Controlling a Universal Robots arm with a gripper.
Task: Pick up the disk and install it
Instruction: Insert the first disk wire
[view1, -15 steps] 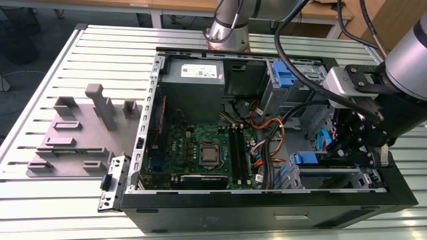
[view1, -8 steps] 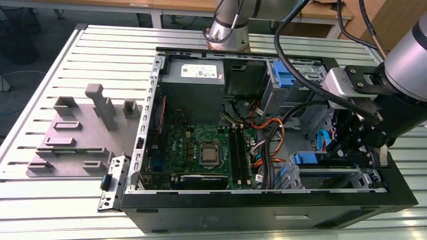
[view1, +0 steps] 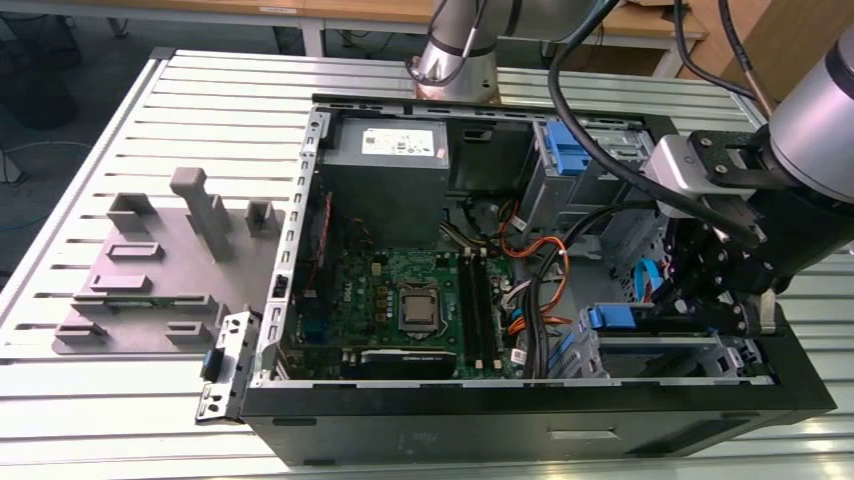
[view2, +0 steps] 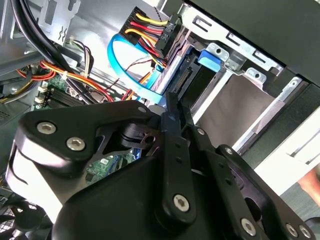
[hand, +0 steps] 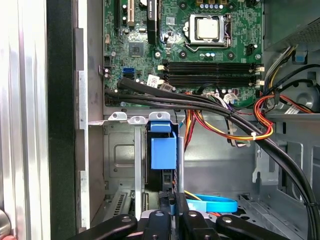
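Near the desk edge on the exterior view's right, closed fingers sit behind the disk in its bay, probably to push.

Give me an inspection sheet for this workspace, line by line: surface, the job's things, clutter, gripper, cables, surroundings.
Surface: slotted metal table carrying an open computer case.
Job's things: the disk sits on edge in the drive bay, with its blue rail end showing.
Clutter: grey fixture plate with blocks, to the exterior view's left of the case; power supply inside the case.
Gripper: the gripper hangs inside the case, close by the disk; contact cannot be told.
Cables: blue data cable; orange, red and yellow wire bundle; thick black cables crossing the motherboard edge.
Surroundings: wooden benches beyond the table.
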